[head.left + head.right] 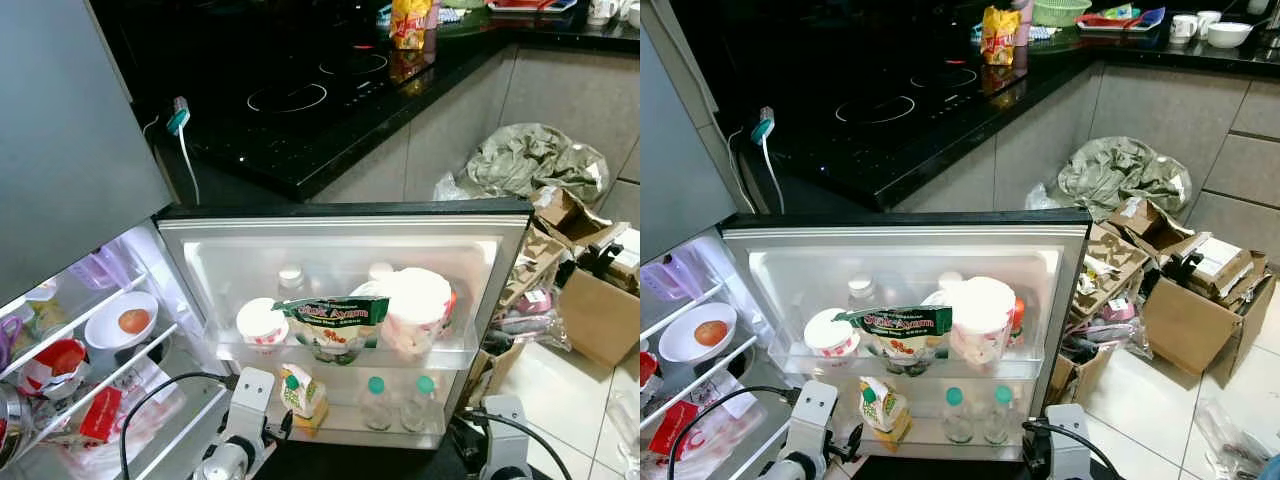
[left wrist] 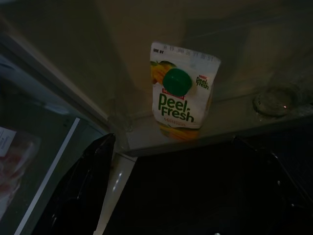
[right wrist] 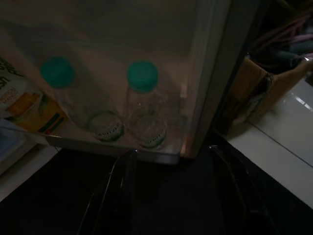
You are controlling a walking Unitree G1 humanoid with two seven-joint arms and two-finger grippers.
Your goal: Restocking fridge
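Observation:
The fridge door [image 1: 345,212] stands open towards me. On its lower shelf [image 1: 345,425] a Peel Fresh juice carton [image 2: 183,90] with a green cap stands at the left, and two clear bottles with green caps [image 1: 376,403] [image 3: 145,105] stand at the right. The upper door shelf holds a small white cup [image 1: 262,325], a green pouch [image 1: 335,325] and a large white tub [image 1: 415,310]. My left gripper [image 2: 181,196] is open just short of the carton, holding nothing. My right gripper [image 3: 176,196] is open by the door's right edge, also holding nothing.
Inside the fridge at the left, wire shelves carry a white bowl [image 1: 122,322] and red packets [image 1: 100,412]. A black cooktop counter [image 1: 300,95] lies behind the door. Cardboard boxes [image 1: 600,310] and a crumpled bag [image 1: 525,160] crowd the tiled floor on the right.

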